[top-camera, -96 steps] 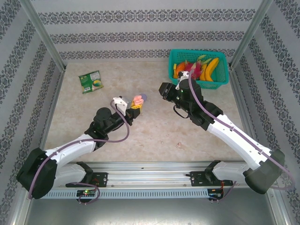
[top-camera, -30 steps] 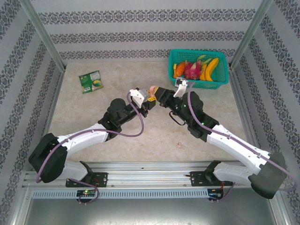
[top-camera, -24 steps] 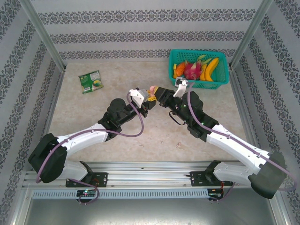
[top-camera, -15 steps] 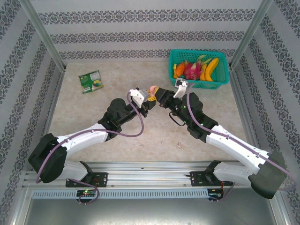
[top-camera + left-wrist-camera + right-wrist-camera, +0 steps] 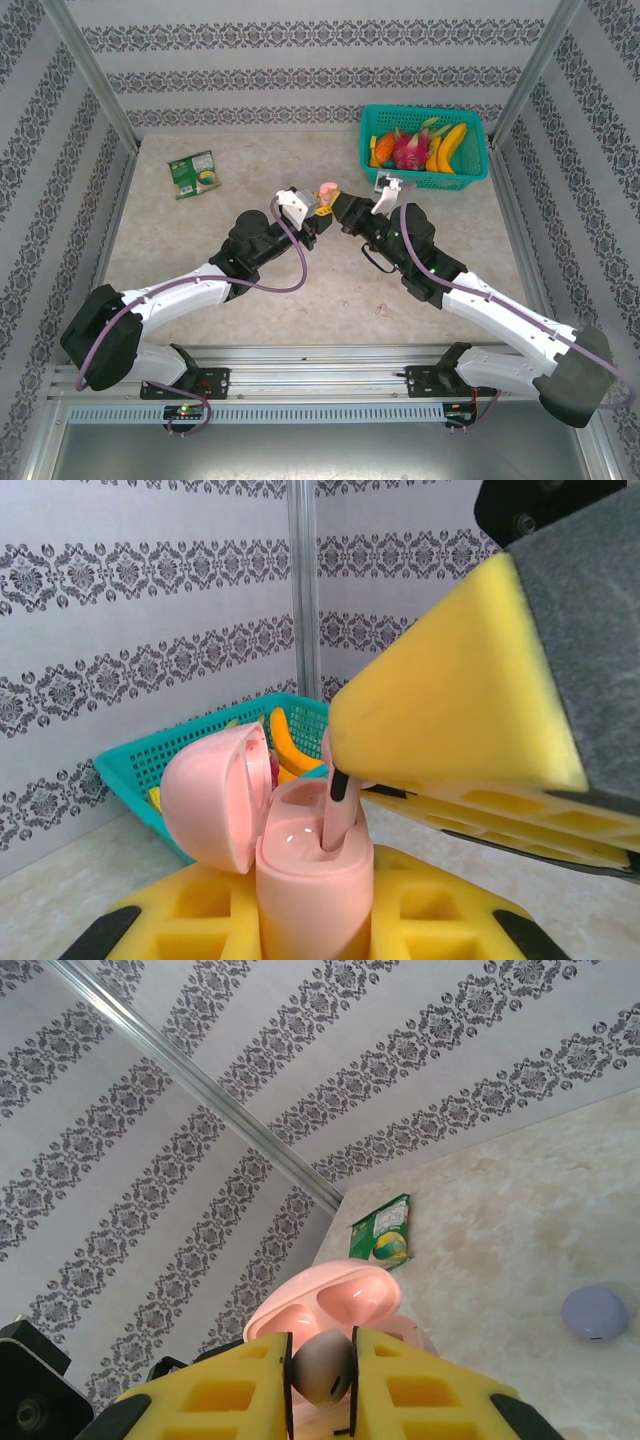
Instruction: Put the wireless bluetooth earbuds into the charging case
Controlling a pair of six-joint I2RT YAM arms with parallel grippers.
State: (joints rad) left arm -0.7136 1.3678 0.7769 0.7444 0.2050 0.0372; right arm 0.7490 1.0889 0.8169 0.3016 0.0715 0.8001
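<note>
A pink charging case (image 5: 315, 880) stands upright with my left gripper (image 5: 315, 908) shut on it, its lid (image 5: 215, 795) swung open to the left. My right gripper (image 5: 320, 1375) is shut on a pale pink earbud (image 5: 322, 1368), pinched between its yellow pads (image 5: 245, 1390). The earbud's stem (image 5: 338, 818) reaches down into the case's right slot. From above, the two grippers meet mid-table with the case (image 5: 325, 192) between the left gripper (image 5: 316, 212) and the right gripper (image 5: 341, 212). A tiny pale bit (image 5: 383, 308) lies on the table near me.
A teal basket (image 5: 425, 178) of toy fruit stands at the back right, close behind my right arm. A green packet (image 5: 195, 174) lies at the back left. A lilac round disc (image 5: 595, 1312) rests on the marble tabletop.
Since three seconds ago my left arm has lifted and both arms have come together. In the last second the right gripper has edged in, setting the earbud's stem into the case's mouth.
</note>
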